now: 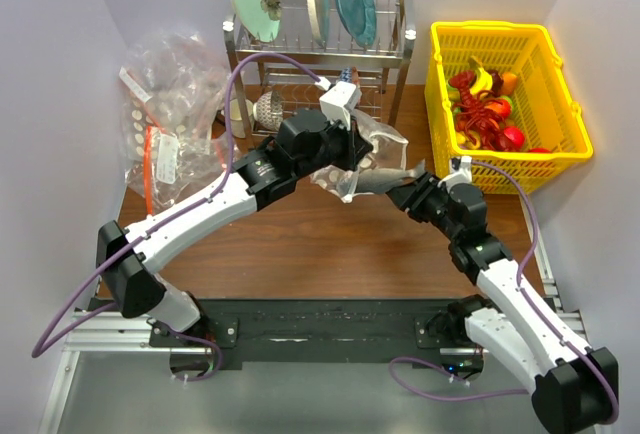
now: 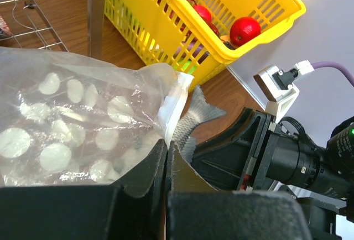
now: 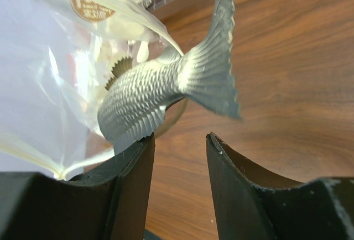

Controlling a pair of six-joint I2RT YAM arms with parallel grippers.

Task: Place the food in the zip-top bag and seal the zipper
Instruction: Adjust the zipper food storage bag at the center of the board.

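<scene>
We judge it early: left end effector (image 2: pixel 166 160) clenched on the zip-top bag (image 2: pixel 72 124) over the worktop (image 1: pixel 330 244), right end effector (image 3: pixel 180 146) released behind the silver fish (image 3: pixel 160 90) lodged halfway in, more food (image 1: pixel 485 114) lying in the yellow basket (image 1: pixel 570 104), zipper (image 2: pixel 172 104) unsealed.

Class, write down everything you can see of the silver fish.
The fish is silvery-grey, glossy plastic by the look, with moulded scales and a ribbed, fanned tail. Its front end lies inside the dotted clear bag, and the tail sticks out of the mouth. The right gripper, open, sits by the tail.
</scene>
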